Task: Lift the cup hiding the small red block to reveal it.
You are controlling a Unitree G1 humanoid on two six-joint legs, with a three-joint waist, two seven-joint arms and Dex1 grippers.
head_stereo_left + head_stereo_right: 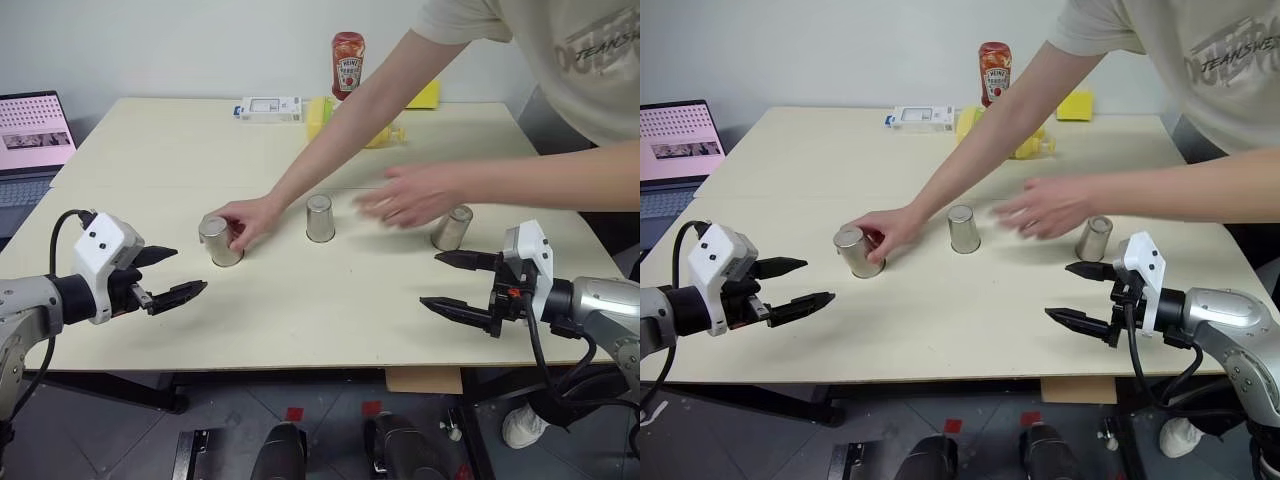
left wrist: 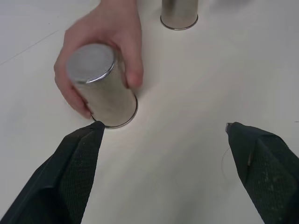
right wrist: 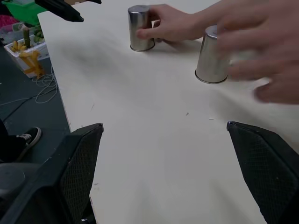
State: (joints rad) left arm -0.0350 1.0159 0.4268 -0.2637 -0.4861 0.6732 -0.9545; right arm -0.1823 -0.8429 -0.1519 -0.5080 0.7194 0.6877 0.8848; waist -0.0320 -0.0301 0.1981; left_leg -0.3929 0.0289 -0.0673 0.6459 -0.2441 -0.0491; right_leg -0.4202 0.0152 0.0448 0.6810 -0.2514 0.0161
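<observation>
Three silver cups stand upside down in a row on the pale table (image 1: 300, 320). A person's hand (image 1: 252, 217) grips the left cup (image 1: 219, 241), which tilts slightly. The middle cup (image 1: 320, 218) stands alone. The person's other hand (image 1: 412, 195) is blurred just left of the right cup (image 1: 452, 228). The small red block is hidden. My left gripper (image 1: 187, 271) is open, a short way in front of the left cup (image 2: 103, 88). My right gripper (image 1: 431, 281) is open, in front of the right cup, empty.
A red ketchup bottle (image 1: 348, 62), a white box (image 1: 268, 108) and yellow items (image 1: 322, 116) sit at the table's far edge. A laptop (image 1: 35, 140) stands at the far left. The person leans in from the right, both arms over the table.
</observation>
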